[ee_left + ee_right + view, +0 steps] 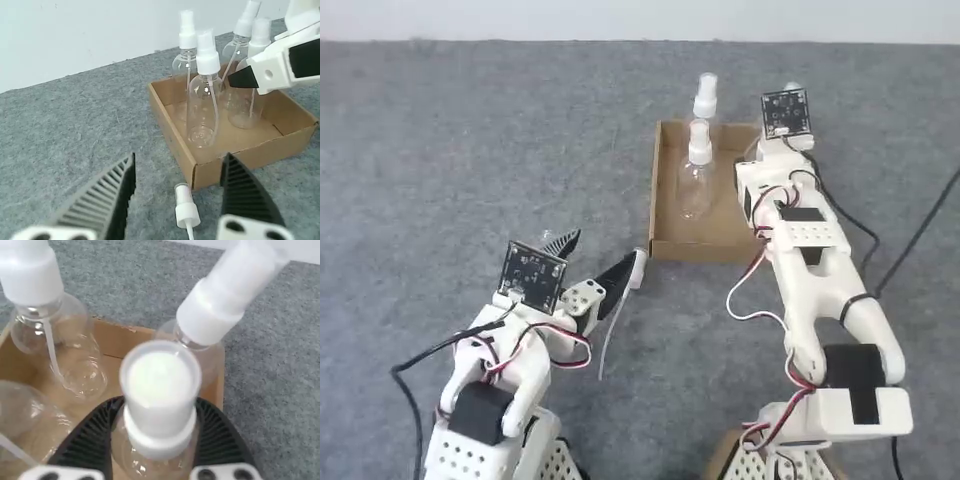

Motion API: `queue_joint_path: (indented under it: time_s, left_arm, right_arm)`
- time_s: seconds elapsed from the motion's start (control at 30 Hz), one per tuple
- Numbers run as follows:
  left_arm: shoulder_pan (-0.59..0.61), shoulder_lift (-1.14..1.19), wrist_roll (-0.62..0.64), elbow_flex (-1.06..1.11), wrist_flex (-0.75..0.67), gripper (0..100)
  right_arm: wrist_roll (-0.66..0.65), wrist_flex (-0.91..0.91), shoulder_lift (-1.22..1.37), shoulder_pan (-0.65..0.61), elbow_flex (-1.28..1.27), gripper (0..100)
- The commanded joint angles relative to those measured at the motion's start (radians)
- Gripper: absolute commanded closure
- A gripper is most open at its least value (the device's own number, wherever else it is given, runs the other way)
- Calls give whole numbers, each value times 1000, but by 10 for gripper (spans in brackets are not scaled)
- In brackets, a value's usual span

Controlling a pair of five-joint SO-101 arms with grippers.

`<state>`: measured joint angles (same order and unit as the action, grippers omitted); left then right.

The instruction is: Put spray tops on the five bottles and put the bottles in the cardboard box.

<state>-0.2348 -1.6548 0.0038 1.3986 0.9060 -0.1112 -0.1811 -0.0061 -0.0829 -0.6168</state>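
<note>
Capped bottle (159, 385) stood in cardboard box (250, 159), right gripper (157, 412) fingers closed around its shoulders, three more bottles (202, 100) beside it, rearmost tilted with base hidden, loose spray top (186, 212) lay on grey carpet (470, 150) just outside box, between left gripper (179, 159) spread fingers, tube cut off at view's edge, white wall (75, 35) behind.

grey felt mat (470, 150) meets a white wall (75, 35).

Light fell soft and even from above in the high view, only faint shadows lay on the grey mat (470, 130), a thin dark shadow ran under the lower edge of the cardboard box (655, 190), the white spray top (160, 375) of the clear bottle (150, 467) glared almost featureless.
</note>
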Motion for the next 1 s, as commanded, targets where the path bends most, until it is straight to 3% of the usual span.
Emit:
queue_joint_path:
  time_s: [0.0, 0.2, 0.8, 0.97]
  left_arm:
    - [6, -12, -6, -7, -34, 750]
    - [6, -12, -6, -8, -34, 750]
    - [6, -12, -6, -8, -34, 750]
    - [6, -12, -6, -8, -34, 750]
  right_arm:
    - [-17, -7, -22, -8, 38, 969]
    - [-17, -7, -21, -8, 38, 890]
    - [-18, -7, -25, -8, 38, 879]
    - [-18, -7, -25, -8, 38, 771]
